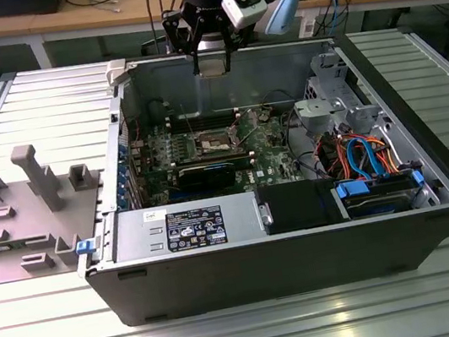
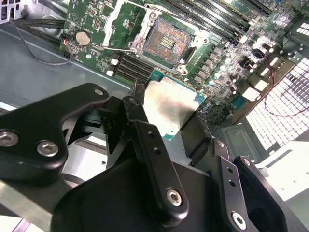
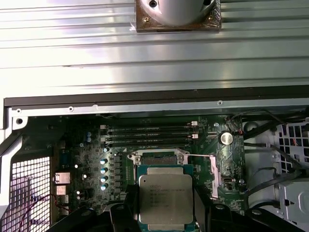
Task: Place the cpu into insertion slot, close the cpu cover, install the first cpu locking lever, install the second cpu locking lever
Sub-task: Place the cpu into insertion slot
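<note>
the end effector [image 2: 170, 113] is clamped on the cpu [image 2: 166, 99]. its dark fingers [image 2: 136, 104] press two opposite edges, and the chip's pale metal top faces the cameras in both wrist views. the chip sits level in the grip and touches nothing else. in the exterior view the end effector [image 1: 210, 51] hangs up at the rim of the open computer case [image 1: 222, 263], well apart from the board inside.

below and just beyond the held chip lies the insertion slot [image 2: 166, 43]. it is bare, with its field of contacts showing, so nothing is seated in it. next to the slot, a silvery frame [image 2: 115, 21] seems to be the cpu cover, swung up and away from the slot. in the first wrist view a thin silvery rod [image 3: 199, 155] beside the slot may be one locking lever, standing free. around the slot spreads the green motherboard [image 2: 212, 63]. the case rests on a ribbed metal table [image 1: 62, 331].

as i judge it, the work is at its first step. the chip is picked up and carried over the case but not yet lowered into the slot. the cover and both levers are left to do.
</note>
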